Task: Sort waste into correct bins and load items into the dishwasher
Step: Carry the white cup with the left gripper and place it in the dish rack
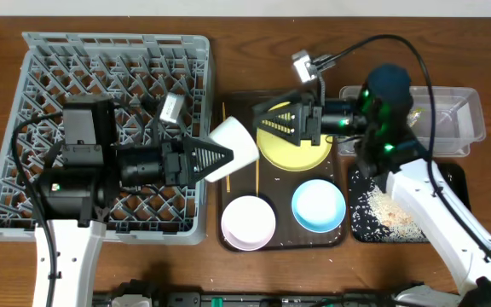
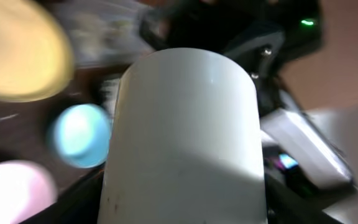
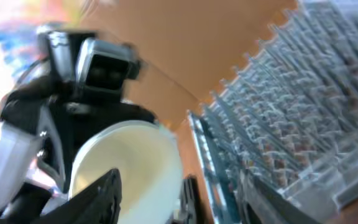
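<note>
White cup (image 1: 235,145), yellow plate (image 1: 302,154), grey latticed rack (image 1: 118,68).

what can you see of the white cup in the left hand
The white cup is small, plain and smooth, with slightly tapered walls; it may be plastic or ceramic. The left hand is closed around it and holds it tipped on its side, between the edge of the grey rack and the brown tray. The right wrist view shows its open mouth, which looks empty.

On the desk (image 1: 237,51) the serving tray (image 1: 281,183) sits centre, the dish rack (image 1: 58,68) at its 9 o'clock, the tub (image 1: 459,115) at 2, the shallow tray (image 1: 459,175) at 4. On it: plate (image 1: 301,155) at 1, one bowl (image 1: 247,222) at 7, another bowl (image 1: 318,205) at 5. The cup (image 1: 235,143) hangs above its 10.
</note>
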